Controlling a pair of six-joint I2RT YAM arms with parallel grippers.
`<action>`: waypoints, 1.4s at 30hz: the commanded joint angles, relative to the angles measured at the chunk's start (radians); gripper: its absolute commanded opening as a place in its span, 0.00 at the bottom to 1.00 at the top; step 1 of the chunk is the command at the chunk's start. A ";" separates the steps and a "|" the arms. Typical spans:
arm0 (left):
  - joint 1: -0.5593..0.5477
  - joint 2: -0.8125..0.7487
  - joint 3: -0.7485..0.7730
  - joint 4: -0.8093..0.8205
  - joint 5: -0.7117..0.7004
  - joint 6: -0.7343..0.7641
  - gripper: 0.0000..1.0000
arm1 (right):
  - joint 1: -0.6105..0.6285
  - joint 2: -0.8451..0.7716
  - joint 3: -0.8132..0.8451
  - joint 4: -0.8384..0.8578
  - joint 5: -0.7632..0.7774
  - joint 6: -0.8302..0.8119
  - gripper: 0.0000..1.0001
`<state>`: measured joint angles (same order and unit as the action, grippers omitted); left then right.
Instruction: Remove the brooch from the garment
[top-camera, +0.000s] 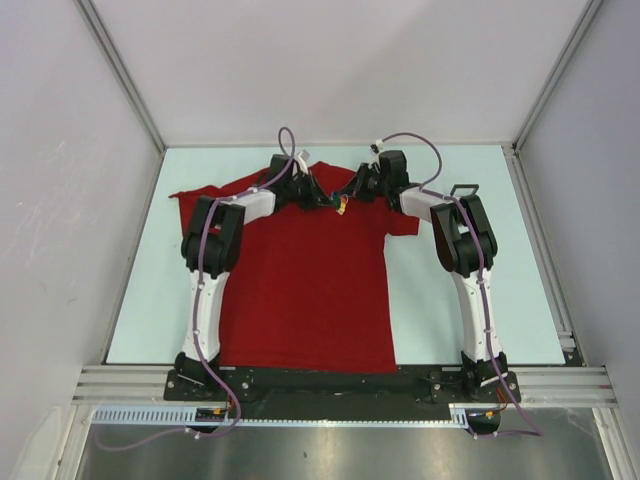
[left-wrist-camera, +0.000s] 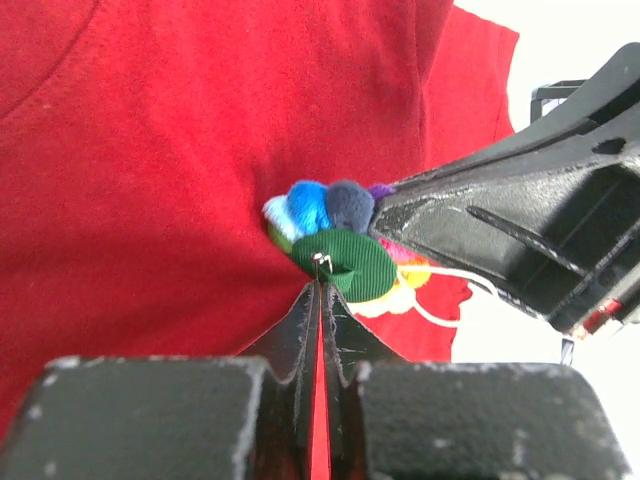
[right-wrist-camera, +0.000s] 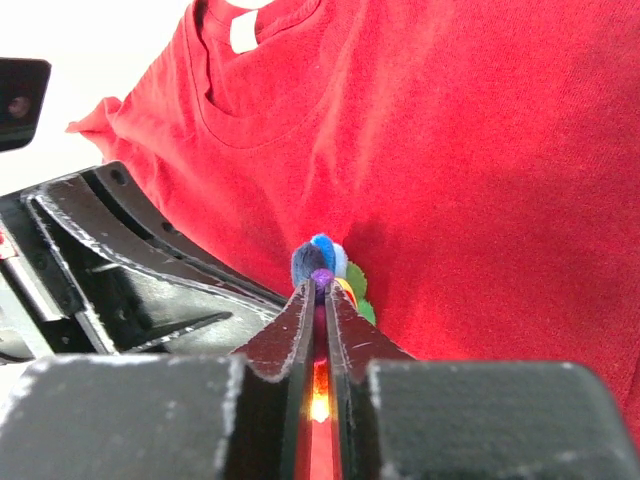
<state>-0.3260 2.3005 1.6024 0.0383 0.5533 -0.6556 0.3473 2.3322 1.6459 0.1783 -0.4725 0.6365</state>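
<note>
Garment (top-camera: 300, 290) lies flat, front up, on pale table (top-camera: 470, 300), neck at far end, hem toward arm bases. Dark red, short sleeves, round neck w/ small white label (right-wrist-camera: 243, 33) inside the back of it.

Brooch (left-wrist-camera: 340, 245) sits on garment's upper chest, just below neckline, on R arm's side of garment's centre line. Multicolour cluster: blue, dark navy, purple, green, yellow, bit of pink. Fabric right under it is gathered into folds. Can't tell whether it is pinned in or already loose.

L gripper (left-wrist-camera: 322, 285) is over garment's upper chest, reaching in across the shoulder on the L arm's side. Jaws all but closed, only a thin red slit of garment showing btwn fingers. Tips meet at brooch's green piece, right at its tiny metal ring, and seem to nip it there. How firm the hold is, can't tell.

R gripper (right-wrist-camera: 320, 285) is over the same patch of garment, coming in from the opposite shoulder. Jaws pinched to a narrow slit, purple bead caught btwn the tips, navy and blue beads just beyond them.

Both pincers thus meet tip to tip on the brooch at garment's chest, bodies angled down. Both forearms cross garment's shoulders; rest of garment is uncovered down to hem.
</note>
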 joint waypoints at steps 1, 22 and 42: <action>-0.024 0.020 0.059 -0.005 0.011 -0.016 0.06 | -0.004 -0.008 -0.029 -0.003 -0.003 -0.006 0.11; -0.044 0.056 0.113 -0.031 0.007 -0.012 0.06 | 0.013 -0.105 -0.143 0.058 0.000 -0.084 0.58; -0.045 0.030 0.096 -0.032 0.002 -0.003 0.06 | 0.051 -0.178 -0.184 0.016 0.127 -0.205 0.65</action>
<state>-0.3538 2.3455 1.6752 -0.0238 0.5526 -0.6552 0.3866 2.2177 1.4628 0.2115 -0.4183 0.4843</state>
